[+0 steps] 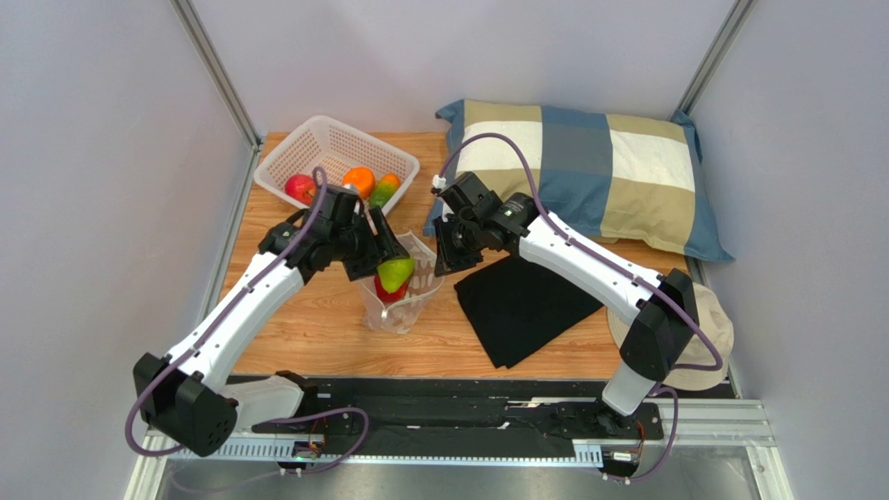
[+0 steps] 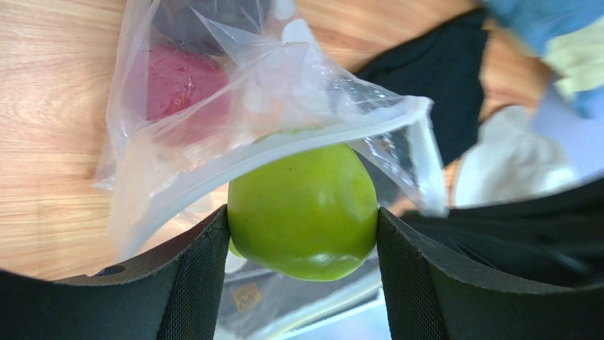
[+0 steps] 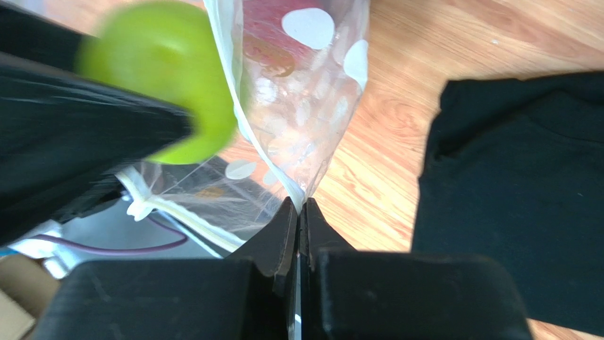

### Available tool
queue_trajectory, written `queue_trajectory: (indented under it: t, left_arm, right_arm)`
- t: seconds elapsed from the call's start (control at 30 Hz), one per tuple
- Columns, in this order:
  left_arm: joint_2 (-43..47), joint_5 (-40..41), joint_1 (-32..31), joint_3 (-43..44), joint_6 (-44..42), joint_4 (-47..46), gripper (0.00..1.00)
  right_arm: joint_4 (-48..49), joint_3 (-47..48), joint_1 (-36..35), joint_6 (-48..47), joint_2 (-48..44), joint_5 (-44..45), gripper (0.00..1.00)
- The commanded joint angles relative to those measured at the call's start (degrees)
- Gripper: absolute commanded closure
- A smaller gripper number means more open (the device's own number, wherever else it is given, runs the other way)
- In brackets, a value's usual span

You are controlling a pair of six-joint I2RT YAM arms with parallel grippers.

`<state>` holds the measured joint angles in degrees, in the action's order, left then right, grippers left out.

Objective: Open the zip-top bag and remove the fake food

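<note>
The zip-top bag (image 1: 402, 302) stands open-mouthed on the wooden table, clear with white dots (image 3: 305, 120). My left gripper (image 1: 391, 260) is shut on a green piece of fake food (image 2: 303, 209) and holds it at the bag's rim (image 2: 283, 92), just inside the mouth. A red fruit (image 2: 181, 88) lies inside the bag. My right gripper (image 3: 299, 207) is shut on the bag's top edge, on its right side, with the plastic pinched between the fingertips. In the right wrist view the green fruit (image 3: 163, 71) shows at the left, in the bag's mouth.
A white lattice basket (image 1: 334, 141) at the back left holds a red (image 1: 301, 188), an orange (image 1: 358, 180) and an orange-green fruit (image 1: 386, 189). A black cloth (image 1: 522, 307) lies right of the bag. A checked pillow (image 1: 595, 172) sits at the back right, with a beige hat (image 1: 710, 323) near the right arm.
</note>
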<state>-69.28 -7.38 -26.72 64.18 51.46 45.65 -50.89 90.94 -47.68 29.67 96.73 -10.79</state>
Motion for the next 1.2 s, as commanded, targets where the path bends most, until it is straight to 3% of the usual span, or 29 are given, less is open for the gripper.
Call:
queue_trajectory:
  t: [0.0, 0.07, 0.23, 0.33, 0.4, 0.57, 0.73, 0.83, 1.0, 1.17]
  left_arm:
    - [4.4, -9.3, 2.5, 2.5, 3.0, 0.1, 1.00]
    - [6.4, -14.8, 3.0, 1.7, 4.3, -2.6, 1.00]
    - [13.3, -26.6, 4.2, -5.5, 12.5, -24.2, 1.00]
    - [15.0, -29.8, 4.9, -7.1, 14.4, -34.1, 1.00]
    - [15.0, -28.7, 6.3, -6.1, 11.9, -32.8, 1.00]
    - [13.2, -15.5, 11.6, -4.1, 10.1, -33.9, 1.00]
    - [0.0, -2.3, 18.9, 2.9, 8.7, -29.3, 1.00]
    - [-9.2, 1.1, 21.9, 7.2, 5.1, -28.8, 1.00]
    - [-25.3, 4.7, 25.2, 18.2, 2.9, -17.8, 1.00]
    - [-34.3, 6.1, 26.4, 23.7, 0.3, -15.2, 1.00]
  right_arm:
    - [0.0, -0.6, -0.7, -3.1, -2.6, 4.7, 1.00]
    - [0.5, -0.4, -0.6, -3.1, -2.5, 4.5, 1.00]
    - [0.6, 0.4, 1.2, -0.5, -1.1, 2.8, 1.00]
    - [0.4, -0.1, 3.6, 1.0, -0.1, 1.1, 1.00]
    - [-0.3, -0.1, 4.5, 1.0, 0.2, -0.4, 1.00]
    - [-1.7, 0.3, 5.2, -0.7, 0.0, -1.7, 1.00]
    - [-3.2, 3.4, 5.1, -2.6, 1.8, -4.2, 1.00]
    - [-3.9, 5.5, 5.1, -4.0, 2.9, -5.8, 1.00]
    - [-5.1, 8.2, 5.5, -6.5, 3.8, -6.7, 1.00]
    - [-4.9, 9.7, 5.9, -7.8, 3.7, -7.7, 1.00]
